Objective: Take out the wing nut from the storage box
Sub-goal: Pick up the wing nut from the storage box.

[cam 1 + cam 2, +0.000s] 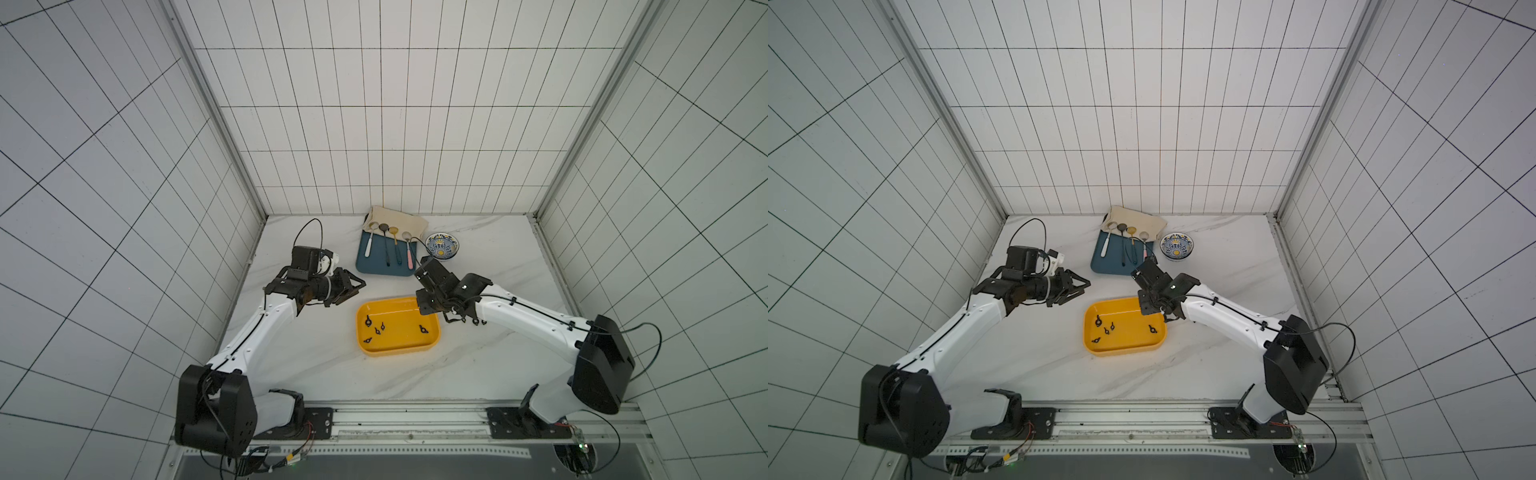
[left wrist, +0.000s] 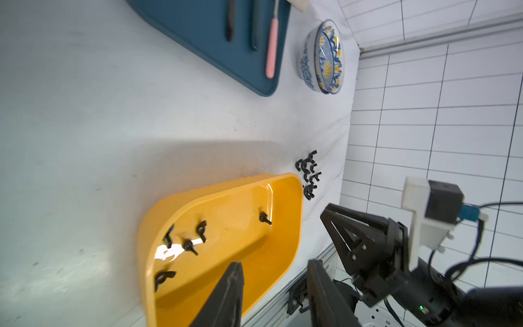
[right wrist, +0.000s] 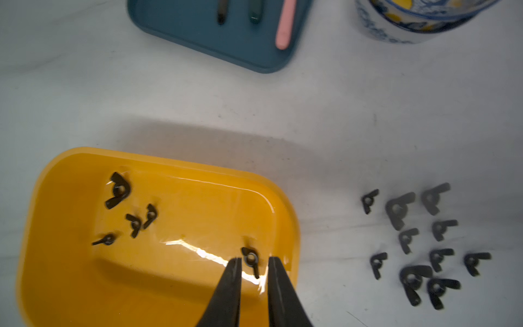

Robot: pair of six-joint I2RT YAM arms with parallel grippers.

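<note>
Just ahead of the right pincer (image 3: pixel 254 262) (tips parted, empty) lies a wing nut (image 3: pixel 250 258) in the storage box (image 3: pixel 85 153).

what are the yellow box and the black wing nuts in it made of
The storage box looks like glossy moulded plastic: sharp light streaks, rounded corners. The wing nuts look like metal with a dull black finish, though plastic cannot be ruled out.

The right claw (image 3: pixel 254 262), slightly parted, points down toward one wing nut (image 3: pixel 250 258) inside the yellow storage box (image 3: pixel 158 288).
</note>
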